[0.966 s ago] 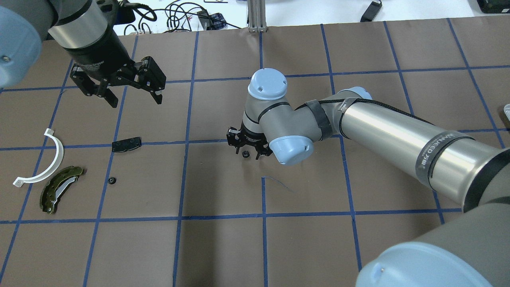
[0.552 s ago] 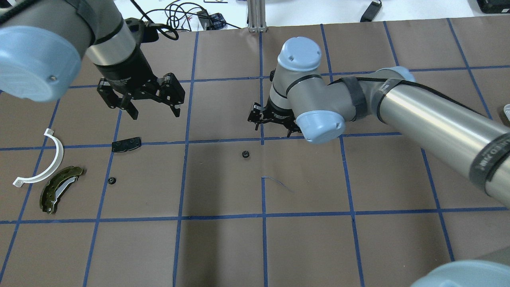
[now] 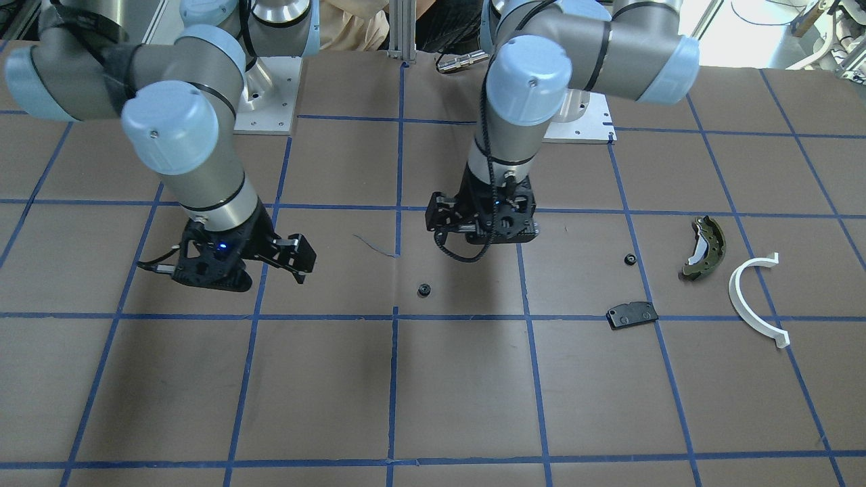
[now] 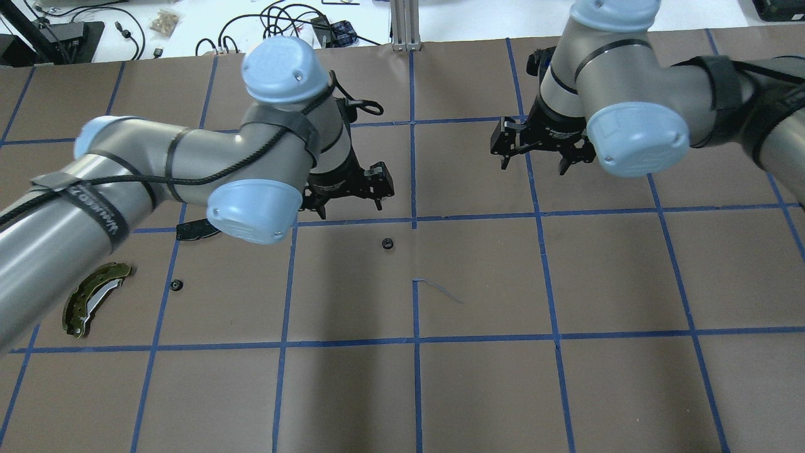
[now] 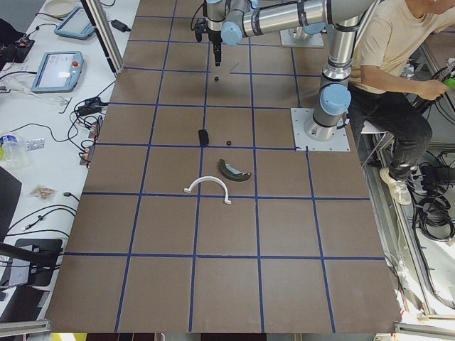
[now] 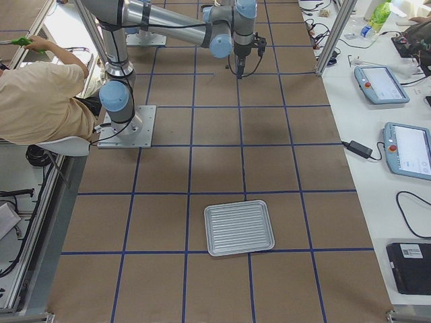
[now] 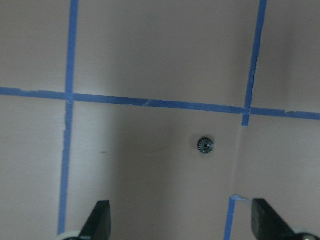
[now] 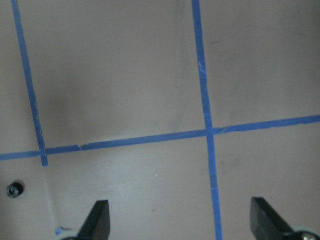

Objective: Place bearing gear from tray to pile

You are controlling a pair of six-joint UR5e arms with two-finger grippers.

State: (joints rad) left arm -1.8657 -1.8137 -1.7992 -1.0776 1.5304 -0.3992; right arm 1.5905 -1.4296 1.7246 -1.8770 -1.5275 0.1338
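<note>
left jaws: wide open, holding nothing. In the left wrist view the fingertips (image 7: 102, 220) sit at the bottom edge with only bare bench (image 4: 478, 390) between them. In the overhead view they hover just left of centre, above the tape (image 4: 465, 218).
right jaws: also wide open, nothing held. Upper right of the overhead view, well apart from every part.
gear (image 4: 388, 243): lies loose on the bench at the centre of the overhead view, just below the tape. In the left wrist view it is right of centre and ahead of my fingertips, not between them. It is apart from the pile.
second gear (image 4: 177, 285): lower left of the overhead view, near the shoe (image 4: 94, 299) and the pad (image 3: 632, 314), touching neither.
pile: shoe, pad and half-ring (image 3: 754, 297) lie loosely grouped at the right of the front view. In the overhead view my left arm (image 4: 126, 182) hides the half-ring and part of the pad.
tray (image 6: 239, 227): lower middle of the right-side view, well apart from both arms and from the pile.
done, my read: the second gear looks already delivered. The centre gear is off the tray and part of the way over.
left, my read: bring my left jaws down over the centre gear, close on it, carry it toward the lower left of the overhead view and let go beside the second gear.
stage: roughly halfway for this gear; grasp not yet made.
risk: the gear is small and low, so off-centre jaws could nudge it away.
</note>
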